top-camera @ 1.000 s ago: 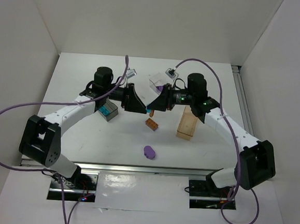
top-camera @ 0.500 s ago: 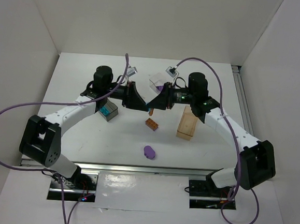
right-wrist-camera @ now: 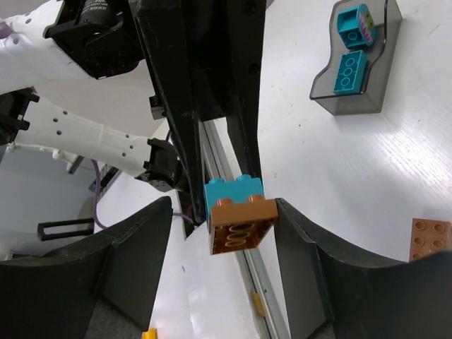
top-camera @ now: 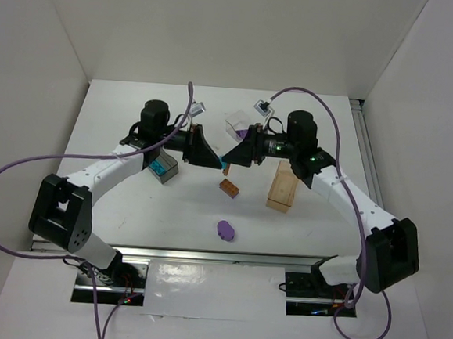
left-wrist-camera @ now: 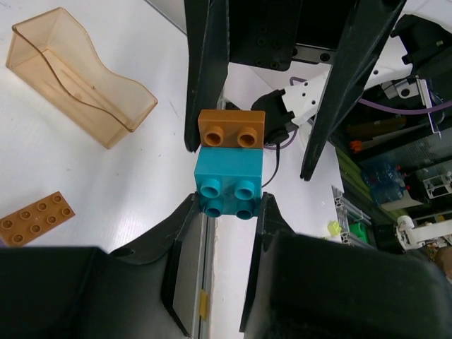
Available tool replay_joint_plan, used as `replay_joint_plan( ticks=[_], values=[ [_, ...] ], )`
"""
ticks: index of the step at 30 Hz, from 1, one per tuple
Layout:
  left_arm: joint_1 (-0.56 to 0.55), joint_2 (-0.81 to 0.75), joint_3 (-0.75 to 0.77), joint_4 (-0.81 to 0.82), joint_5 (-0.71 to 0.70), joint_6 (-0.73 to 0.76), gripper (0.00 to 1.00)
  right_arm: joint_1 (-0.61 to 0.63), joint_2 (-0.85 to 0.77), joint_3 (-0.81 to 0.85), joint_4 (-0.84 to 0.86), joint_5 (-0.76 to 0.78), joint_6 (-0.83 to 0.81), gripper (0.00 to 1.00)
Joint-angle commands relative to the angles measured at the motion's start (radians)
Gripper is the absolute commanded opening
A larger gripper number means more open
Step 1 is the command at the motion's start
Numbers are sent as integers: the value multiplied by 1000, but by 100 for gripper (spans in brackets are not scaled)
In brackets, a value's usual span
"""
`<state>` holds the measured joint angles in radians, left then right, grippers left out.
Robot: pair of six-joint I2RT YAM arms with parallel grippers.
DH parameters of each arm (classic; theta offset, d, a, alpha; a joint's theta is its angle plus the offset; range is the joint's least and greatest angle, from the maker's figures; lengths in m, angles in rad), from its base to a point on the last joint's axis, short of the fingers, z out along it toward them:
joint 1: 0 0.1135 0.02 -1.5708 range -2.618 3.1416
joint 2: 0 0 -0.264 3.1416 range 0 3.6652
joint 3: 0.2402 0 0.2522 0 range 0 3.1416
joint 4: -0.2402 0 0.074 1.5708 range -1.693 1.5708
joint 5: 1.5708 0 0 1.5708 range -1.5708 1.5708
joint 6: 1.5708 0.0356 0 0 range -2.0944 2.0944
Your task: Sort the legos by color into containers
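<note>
With teal pieces [right-wrist-camera: 349,70] in the grey box [right-wrist-camera: 346,104], your left gripper [left-wrist-camera: 227,205] clamped a teal brick [left-wrist-camera: 229,176], right gripper [right-wrist-camera: 224,212] open around its orange brick [right-wrist-camera: 244,226]; plate [top-camera: 228,187] and oval [top-camera: 224,230] lay unsorted.

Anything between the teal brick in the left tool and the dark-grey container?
Nothing visible between the teal brick and the dark-grey container, but an orange-brown brick stuck to the teal one sits inside the right tool.
</note>
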<state>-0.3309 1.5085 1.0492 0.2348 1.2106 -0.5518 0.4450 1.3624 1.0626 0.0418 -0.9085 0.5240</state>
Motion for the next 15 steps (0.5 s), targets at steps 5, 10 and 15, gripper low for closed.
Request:
replay_joint_plan(
  ticks=[5,10,15],
  values=[
    [35,-28,-2,9,33,32,0,-22,-66,-52,75,-6,42,67],
    [35,-47,-11,18,33,32,0,-22,-55,-79,141,-17,80,65],
    [35,-47,-20,27,44,23,0,-22,-33,-89,196,-26,120,62]
  ],
)
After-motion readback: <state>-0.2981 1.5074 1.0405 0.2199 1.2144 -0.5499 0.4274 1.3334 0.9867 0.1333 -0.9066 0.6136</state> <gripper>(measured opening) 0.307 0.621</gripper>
